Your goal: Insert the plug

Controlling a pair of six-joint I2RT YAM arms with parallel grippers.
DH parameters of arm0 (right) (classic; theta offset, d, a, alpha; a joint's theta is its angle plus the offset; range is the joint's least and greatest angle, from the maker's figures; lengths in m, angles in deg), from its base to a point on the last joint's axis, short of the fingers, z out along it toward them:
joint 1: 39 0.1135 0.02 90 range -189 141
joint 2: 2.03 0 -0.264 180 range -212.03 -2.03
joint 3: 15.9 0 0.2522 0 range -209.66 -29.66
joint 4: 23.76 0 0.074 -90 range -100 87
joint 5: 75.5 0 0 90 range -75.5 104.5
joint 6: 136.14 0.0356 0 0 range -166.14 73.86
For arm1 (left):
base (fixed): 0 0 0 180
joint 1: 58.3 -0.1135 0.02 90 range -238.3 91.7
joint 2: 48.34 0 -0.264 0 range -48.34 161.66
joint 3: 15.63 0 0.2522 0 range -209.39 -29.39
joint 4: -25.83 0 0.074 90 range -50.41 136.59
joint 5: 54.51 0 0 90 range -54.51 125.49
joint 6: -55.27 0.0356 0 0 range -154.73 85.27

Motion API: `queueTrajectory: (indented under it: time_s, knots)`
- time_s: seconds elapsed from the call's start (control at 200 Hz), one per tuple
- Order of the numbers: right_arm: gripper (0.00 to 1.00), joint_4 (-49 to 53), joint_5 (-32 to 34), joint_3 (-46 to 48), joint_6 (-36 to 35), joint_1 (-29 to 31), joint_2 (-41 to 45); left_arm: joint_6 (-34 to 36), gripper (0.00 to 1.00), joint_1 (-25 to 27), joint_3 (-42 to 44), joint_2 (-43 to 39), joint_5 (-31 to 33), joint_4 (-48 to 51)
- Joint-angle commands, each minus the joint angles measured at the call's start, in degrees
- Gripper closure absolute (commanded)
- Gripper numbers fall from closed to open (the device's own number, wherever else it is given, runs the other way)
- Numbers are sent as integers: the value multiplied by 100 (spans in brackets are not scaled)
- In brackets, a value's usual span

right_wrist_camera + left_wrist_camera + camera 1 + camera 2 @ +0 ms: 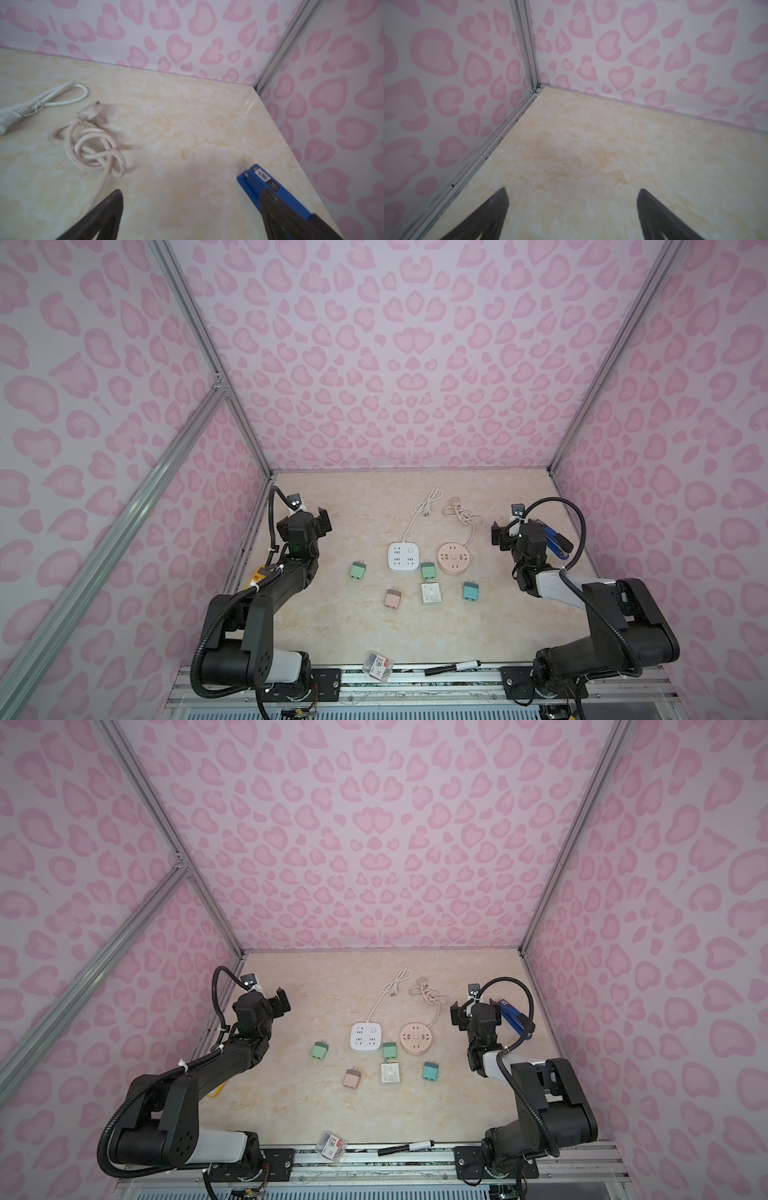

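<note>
Left gripper point(572, 192) is hovering over bare tabletop point(591, 145) near the back left corner, its jaws standing wide apart and pinching nothing. It is sitting clear of the parts, probably so that the overhead view is staying unblocked.

Moving rightward in a top view, a light green plug point(357, 570) is lying flat with its prongs pointing toward the back wall. A pink plug point(392, 598) is lying the same way nearer the front. Next, the white square socket block point(403, 558) is resting face up, its white cord point(419, 510) trailing backward out of the way. A darker green plug point(427, 570) is lying just beside that block's front right corner, possibly touching it, with a white adapter point(431, 593) in front of it. The round pink socket block point(454, 558) is sitting face up, its pink cord point(93, 145) bunched behind, and a teal plug point(470, 591) is lying in front of it.

Which plug is meant I cannot tell; none is being held or inserted yet. With prongs lying level, whichever is chosen is likely needing a downward turn first.

Right gripper point(190, 193) is hovering near the right wall, jaws spread and empty, one finger passing above a blue tool point(249, 181).
</note>
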Motion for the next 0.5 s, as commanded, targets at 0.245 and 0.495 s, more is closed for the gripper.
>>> queueTrajectory:
  time_s: [0.245,0.495]
  knots:
    - [1,5638,2270,-2385,1670,1851,304,-2423,2,92,-1097,-828,-501,3784]
    - [10,7305,1723,-2420,3195,3211,1069,-2390,2,1248,-1299,-1345,-1109,4917]
